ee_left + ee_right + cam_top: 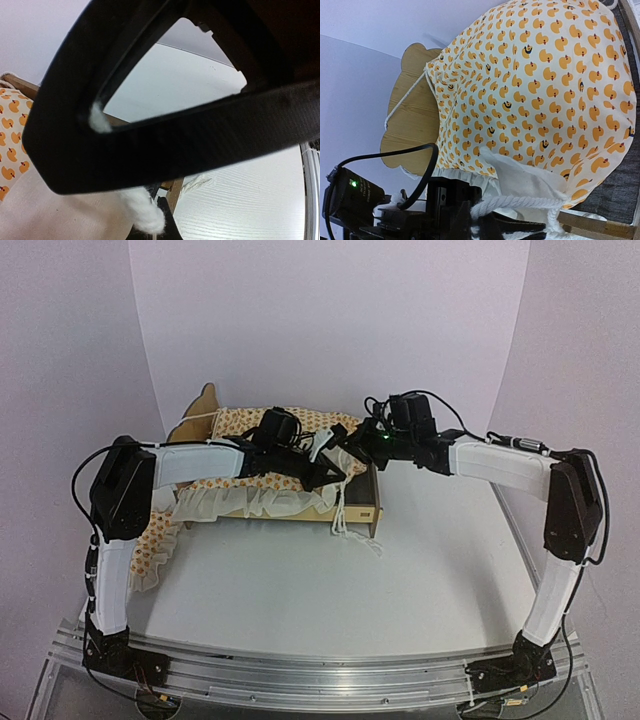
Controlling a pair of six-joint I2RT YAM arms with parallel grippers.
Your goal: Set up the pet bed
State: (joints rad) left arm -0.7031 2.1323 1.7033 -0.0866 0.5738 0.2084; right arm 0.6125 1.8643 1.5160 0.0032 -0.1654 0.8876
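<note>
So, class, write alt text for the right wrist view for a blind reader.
Cream bedding printed with orange ducks fills the frame, overlapping a scalloped light-wood headboard on the left. A thick white cord lies below it.

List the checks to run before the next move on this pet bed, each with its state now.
1. Left gripper shut: ok.
2. Left gripper holding fabric: cannot tell; only a white tuft shows at its tip.
3. Right gripper open or shut: nearly shut.
4. Duck-print bedding in the bed frame, against the headboard: ok.
5. Ruffle inside the frame: not ok; it spills over the left side onto the table.
6. White cord tidy: not ok; it dangles over the frame's near right corner.
</note>
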